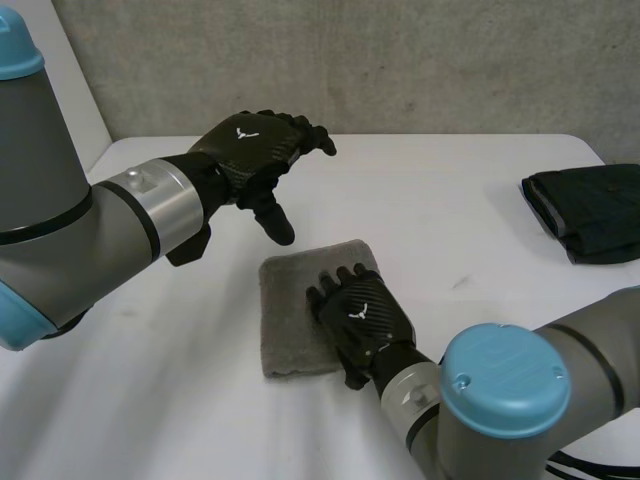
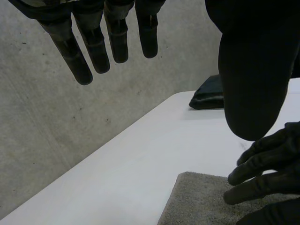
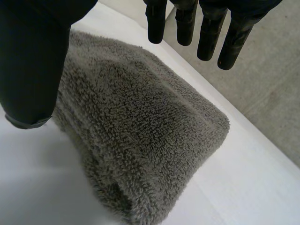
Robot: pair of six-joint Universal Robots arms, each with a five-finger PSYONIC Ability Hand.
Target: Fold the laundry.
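A folded grey towel (image 1: 295, 315) lies on the white table (image 1: 430, 220), a little in front of its middle. My right hand (image 1: 358, 315) hovers just above the towel's right part, open, fingers straight and pointing away from me. In the right wrist view the towel (image 3: 140, 126) spreads beneath the straight fingers (image 3: 187, 23). My left hand (image 1: 255, 150) hovers above the table behind the towel, open and empty, thumb pointing down. Past its straight fingers (image 2: 93, 42) in the left wrist view lie the towel's corner (image 2: 197, 201) and my right hand (image 2: 267, 173).
A folded dark garment (image 1: 585, 210) lies at the table's far right edge, also seen as a dark garment (image 2: 208, 96) in the left wrist view. A grey wall (image 1: 350, 60) stands behind the table.
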